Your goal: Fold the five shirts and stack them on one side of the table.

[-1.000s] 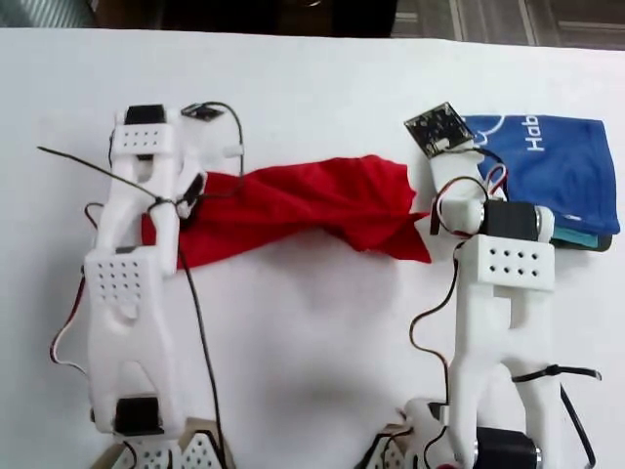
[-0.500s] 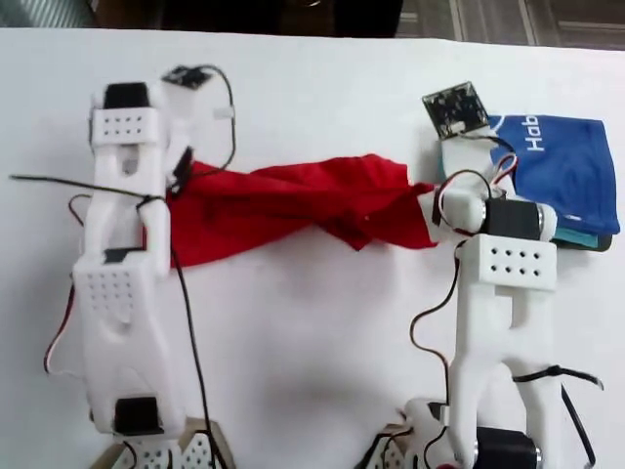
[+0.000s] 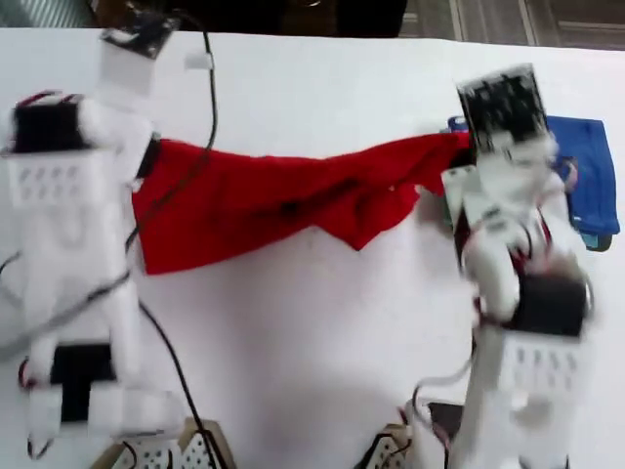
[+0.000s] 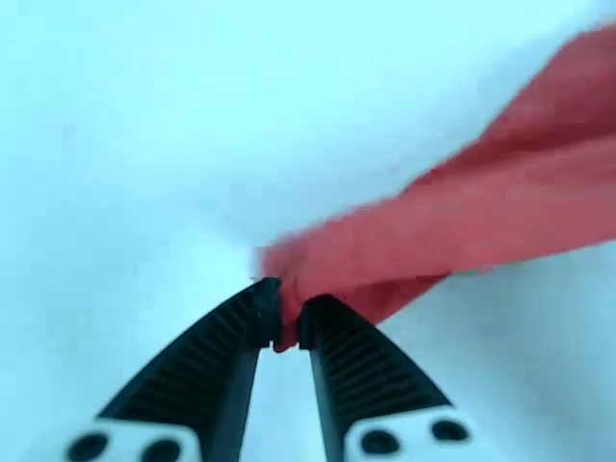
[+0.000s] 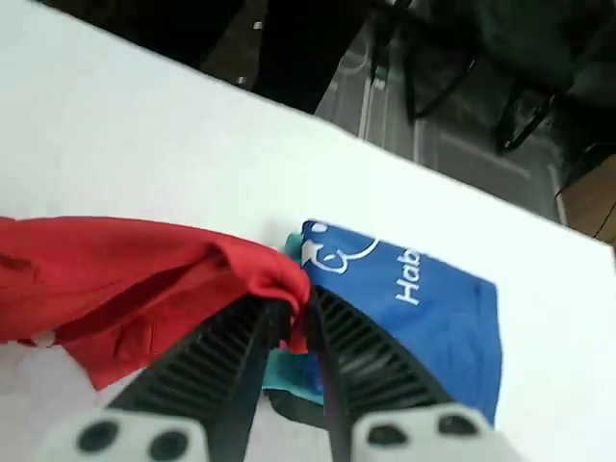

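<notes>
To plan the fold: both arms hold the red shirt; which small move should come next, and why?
Probably raise both ends together to lift the red shirt off the table: left fingers and right fingers pinch its ends, stretching it.

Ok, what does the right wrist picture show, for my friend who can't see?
The right tool is shut on one end of a red shirt stretched over the white table. Beyond it lies a folded blue shirt on teal cloth.
</notes>
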`<control>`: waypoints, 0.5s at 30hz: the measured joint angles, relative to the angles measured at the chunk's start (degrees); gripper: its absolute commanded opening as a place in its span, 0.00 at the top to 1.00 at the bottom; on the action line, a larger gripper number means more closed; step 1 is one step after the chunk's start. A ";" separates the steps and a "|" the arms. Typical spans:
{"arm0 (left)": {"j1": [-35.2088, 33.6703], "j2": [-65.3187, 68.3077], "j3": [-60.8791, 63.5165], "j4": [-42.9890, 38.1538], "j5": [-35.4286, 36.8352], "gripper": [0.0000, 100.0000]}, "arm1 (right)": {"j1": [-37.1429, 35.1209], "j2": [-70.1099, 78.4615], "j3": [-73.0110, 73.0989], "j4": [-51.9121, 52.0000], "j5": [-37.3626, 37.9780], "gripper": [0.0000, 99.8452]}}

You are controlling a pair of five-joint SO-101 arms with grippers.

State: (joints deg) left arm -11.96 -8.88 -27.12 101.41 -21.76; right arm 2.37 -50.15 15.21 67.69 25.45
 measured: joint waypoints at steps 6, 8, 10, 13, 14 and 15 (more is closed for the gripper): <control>0.00 -17.23 0.26 0.00 -0.18 0.97 | 0.00 -14.33 -0.44 0.18 0.00 0.98; 0.00 -21.80 0.26 0.00 -0.18 0.97 | 0.00 -17.85 -0.44 -0.09 0.00 0.98; 0.00 -25.76 0.26 0.00 -0.18 0.97 | 0.00 -20.75 -0.44 -1.05 0.00 0.98; -0.09 -30.77 0.26 0.00 -0.18 0.97 | 0.00 -25.49 -0.44 -1.93 0.00 0.98; -0.09 -32.26 0.26 0.00 -0.18 0.97 | 0.00 -27.16 -0.44 -1.93 0.00 0.98; -0.09 -33.76 0.26 0.00 -0.18 0.97 | 0.00 -28.84 -0.70 -1.93 0.00 0.98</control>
State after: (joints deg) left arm -12.04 -42.64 -26.86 101.41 -21.93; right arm 2.37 -78.99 14.51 65.76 25.45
